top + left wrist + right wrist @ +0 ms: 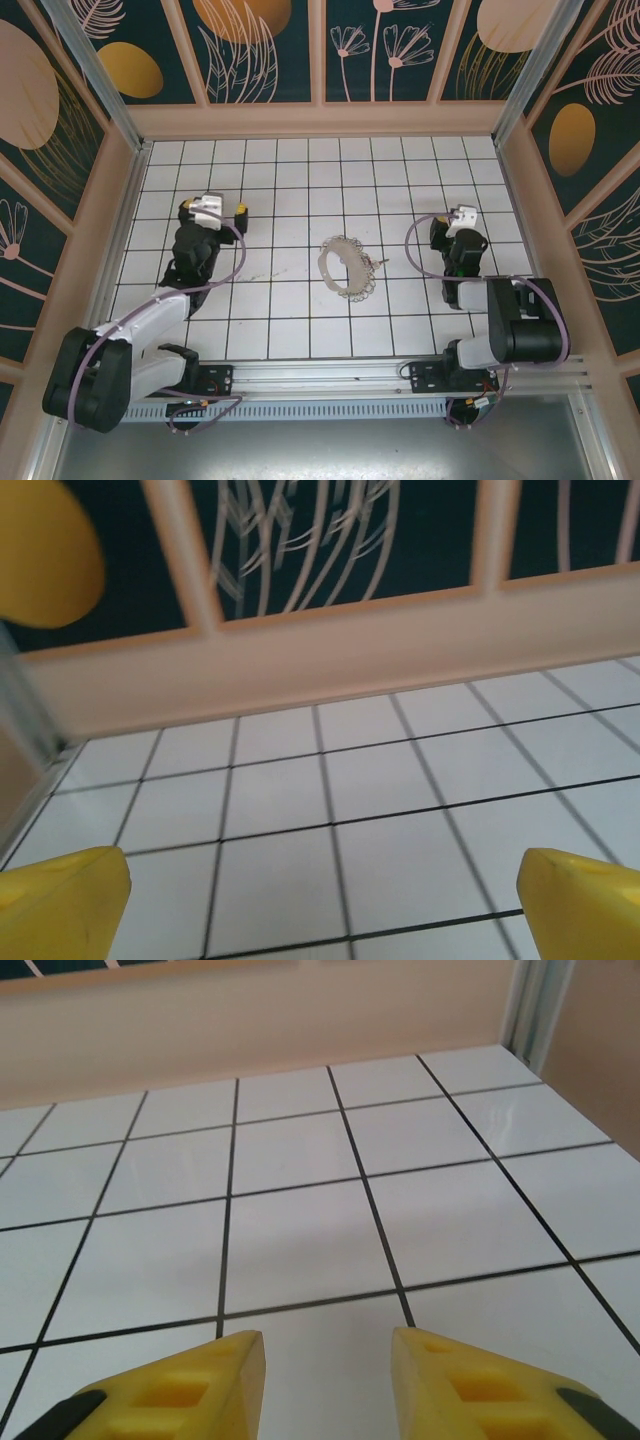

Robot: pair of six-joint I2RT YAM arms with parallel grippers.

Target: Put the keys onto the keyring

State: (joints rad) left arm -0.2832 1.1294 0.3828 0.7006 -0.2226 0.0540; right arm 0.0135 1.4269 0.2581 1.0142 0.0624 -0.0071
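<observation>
At the bottom of the overhead frame you see both arms bolted to the metal rail point(330, 375) along the near edge of the white tiled bench point(300, 330). The left arm point(150, 320) climbs up the left side and the right arm point(520, 320) sits folded at lower right.

Further up, just right of the frame's centre, lies the keyring point(326, 263) — a pale floppy loop flat on the tiles, with a fringe of small metal keys point(358, 291) along its lower right edge. It sits between the two arms and well apart from both. At this size you cannot tell any coloured tags from the rest of the fringe.

Beyond it, in the left middle of the frame, your left claw point(213, 208) is released. Its wrist camera shows the left claw point(320, 905) with one yellow fingertip point(60, 900) in each bottom corner, bare tiles between them and nothing held.

In the right middle of the overhead frame, your right claw point(455, 217) points toward the top. From the wrist, the right claw point(328, 1380) shows its two yellow pads point(190, 1395) parted by a narrow gap at the bottom edge — only bare tile shows through it, so it grips nothing.

Along the top of the tiled area runs the peach skirting of the back wall point(320, 118), with dark floral panels above it.
</observation>
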